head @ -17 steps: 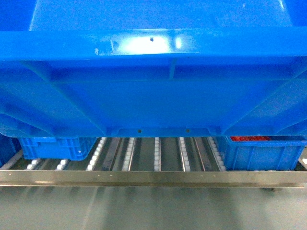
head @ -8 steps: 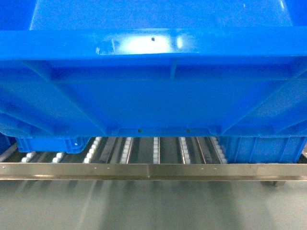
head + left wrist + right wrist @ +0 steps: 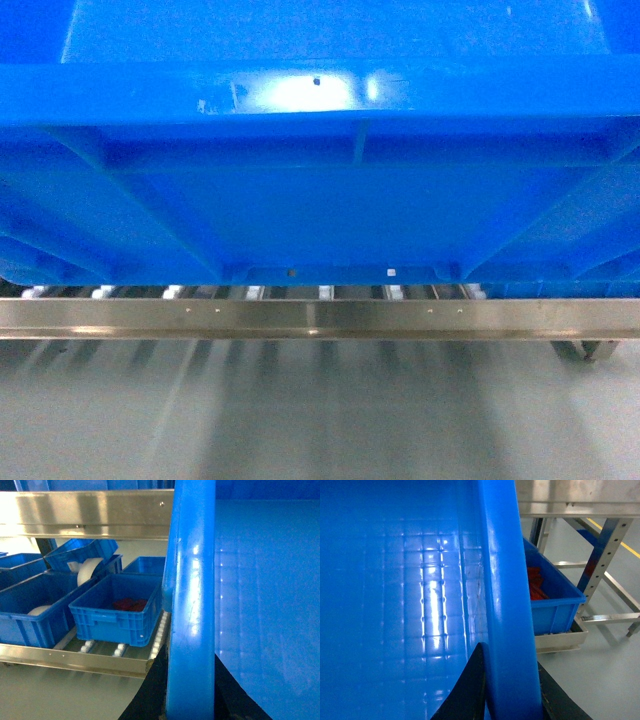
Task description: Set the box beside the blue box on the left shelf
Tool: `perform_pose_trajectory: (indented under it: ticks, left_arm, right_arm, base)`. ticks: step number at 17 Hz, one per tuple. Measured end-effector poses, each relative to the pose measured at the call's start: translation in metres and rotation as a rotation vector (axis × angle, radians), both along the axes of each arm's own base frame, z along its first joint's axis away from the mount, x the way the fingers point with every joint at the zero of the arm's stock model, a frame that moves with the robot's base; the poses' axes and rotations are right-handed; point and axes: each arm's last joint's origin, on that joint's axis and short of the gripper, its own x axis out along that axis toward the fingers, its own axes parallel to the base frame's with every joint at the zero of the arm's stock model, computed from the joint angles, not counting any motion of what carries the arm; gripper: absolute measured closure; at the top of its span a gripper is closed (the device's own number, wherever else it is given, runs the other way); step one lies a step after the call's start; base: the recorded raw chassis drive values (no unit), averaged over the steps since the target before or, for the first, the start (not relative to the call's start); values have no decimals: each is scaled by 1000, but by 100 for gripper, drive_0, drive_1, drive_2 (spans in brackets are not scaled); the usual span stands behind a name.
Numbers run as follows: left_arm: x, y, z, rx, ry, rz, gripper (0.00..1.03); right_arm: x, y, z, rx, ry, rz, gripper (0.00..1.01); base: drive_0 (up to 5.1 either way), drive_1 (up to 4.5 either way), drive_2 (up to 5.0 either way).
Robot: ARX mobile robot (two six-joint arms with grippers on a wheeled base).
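No legible txt or labels.

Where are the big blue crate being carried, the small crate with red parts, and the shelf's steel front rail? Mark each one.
big blue crate (image 3: 320, 215), head view, on its ribbed outer wall.
small crate with red parts (image 3: 116, 622), left wrist view, on its front wall.
steel front rail (image 3: 320, 318), head view, on its flat face.

Head view: my forward camera looks level and slightly down, so close to the box that its ribbed outer wall fills most of the picture, with the shelf rail and floor below. Left wrist view: my camera looks forward along the box's left rim, the left shelf beside it; right wrist view: likewise along the right rim. All three views share the box.
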Motion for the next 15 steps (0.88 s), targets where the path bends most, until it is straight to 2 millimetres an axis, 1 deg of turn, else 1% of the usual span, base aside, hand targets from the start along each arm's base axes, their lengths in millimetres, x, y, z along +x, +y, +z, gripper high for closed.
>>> perform_pose_trajectory:
  ticks: [15]
  left_arm:
    - [0,0,-1,2,12,-1,92]
  right_arm:
    - [0,0,-1,-5,10,0,88]
  base:
    - [0,0,0]
